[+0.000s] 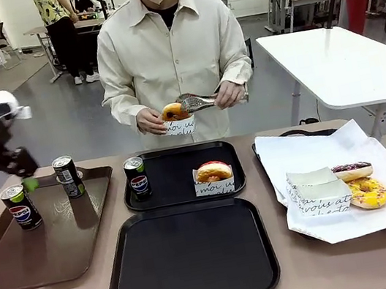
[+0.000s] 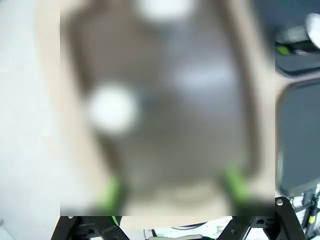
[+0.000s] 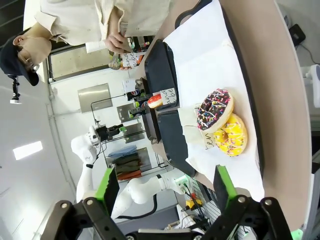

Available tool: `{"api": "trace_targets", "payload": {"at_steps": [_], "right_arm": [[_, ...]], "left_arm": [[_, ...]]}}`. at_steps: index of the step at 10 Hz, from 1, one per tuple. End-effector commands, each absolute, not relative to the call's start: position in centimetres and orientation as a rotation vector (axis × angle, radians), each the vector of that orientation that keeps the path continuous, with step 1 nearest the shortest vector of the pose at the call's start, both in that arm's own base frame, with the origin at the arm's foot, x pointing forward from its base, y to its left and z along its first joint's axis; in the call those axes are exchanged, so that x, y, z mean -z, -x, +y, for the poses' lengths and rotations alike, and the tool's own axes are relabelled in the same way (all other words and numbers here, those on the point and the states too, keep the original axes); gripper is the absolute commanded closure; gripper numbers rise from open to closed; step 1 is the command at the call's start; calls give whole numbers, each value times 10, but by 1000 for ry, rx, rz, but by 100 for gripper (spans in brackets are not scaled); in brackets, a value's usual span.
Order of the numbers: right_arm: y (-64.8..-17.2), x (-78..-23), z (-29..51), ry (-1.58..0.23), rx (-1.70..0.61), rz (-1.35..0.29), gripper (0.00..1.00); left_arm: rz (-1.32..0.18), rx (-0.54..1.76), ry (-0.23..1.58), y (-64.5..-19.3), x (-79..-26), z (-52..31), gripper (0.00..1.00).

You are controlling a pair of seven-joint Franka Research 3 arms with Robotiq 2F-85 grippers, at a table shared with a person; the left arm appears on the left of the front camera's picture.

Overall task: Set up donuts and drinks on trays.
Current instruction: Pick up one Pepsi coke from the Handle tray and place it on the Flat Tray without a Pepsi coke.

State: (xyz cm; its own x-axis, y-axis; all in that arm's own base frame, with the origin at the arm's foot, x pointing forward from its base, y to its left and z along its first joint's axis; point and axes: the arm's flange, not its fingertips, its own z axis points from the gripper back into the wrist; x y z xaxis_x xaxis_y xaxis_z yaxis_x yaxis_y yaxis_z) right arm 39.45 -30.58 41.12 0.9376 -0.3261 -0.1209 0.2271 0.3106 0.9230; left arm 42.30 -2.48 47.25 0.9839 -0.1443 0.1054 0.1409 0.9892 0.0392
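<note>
**Left gripper wide open over the cans, near tray bare**

The left gripper (image 1: 10, 182) hangs with its jaws spread wide and nothing in them. It is just above the nearer can (image 1: 21, 208) on the brown tray (image 1: 48, 250), and a second can (image 1: 68, 177) stands close beside. The right gripper (image 3: 165, 187) is also wide and holds nothing. It looks along the paper (image 3: 210, 65), where a chocolate donut (image 3: 215, 109) and a yellow donut (image 3: 231, 135) lie touching.

The near tray (image 1: 191, 263) is bare. Beyond it, the far tray (image 1: 174, 166) carries a third can (image 1: 137, 177) and a pink donut (image 1: 213, 171) in its sleeve. Farther still, the person holds a sleeved donut (image 1: 173, 112) in one hand (image 1: 150, 120) and tongs (image 1: 195, 102) in the other.

The cans are slim and tall, so a finger coming down off-centre would likely tip one. The second can is near enough for the outer finger to clip it. A reach toward the far tray could also meet the person's hands if they lower the donut at the same time.
</note>
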Motion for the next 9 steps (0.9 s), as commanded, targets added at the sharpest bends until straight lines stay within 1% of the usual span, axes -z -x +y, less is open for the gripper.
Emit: {"api": "trace_targets", "payload": {"at_steps": [1, 2, 3, 5, 9], "right_arm": [[-396, -412, -305, -1218, 360, -110, 0], [-396, -412, -305, -1218, 360, -110, 0], [-396, -412, -305, -1218, 360, -110, 0], [-396, -412, -305, -1218, 360, -110, 0], [-396, -412, -305, -1218, 360, -110, 0]], "left_arm": [[-30, 62, -94, -458, -479, -1, 0], [-35, 25, -72, -461, -472, 11, 0], [-72, -1, -13, -446, -453, 18, 0], [-142, 7, 36, -456, -452, 17, 0], [-214, -64, 31, -467, -435, 12, 0]]}}
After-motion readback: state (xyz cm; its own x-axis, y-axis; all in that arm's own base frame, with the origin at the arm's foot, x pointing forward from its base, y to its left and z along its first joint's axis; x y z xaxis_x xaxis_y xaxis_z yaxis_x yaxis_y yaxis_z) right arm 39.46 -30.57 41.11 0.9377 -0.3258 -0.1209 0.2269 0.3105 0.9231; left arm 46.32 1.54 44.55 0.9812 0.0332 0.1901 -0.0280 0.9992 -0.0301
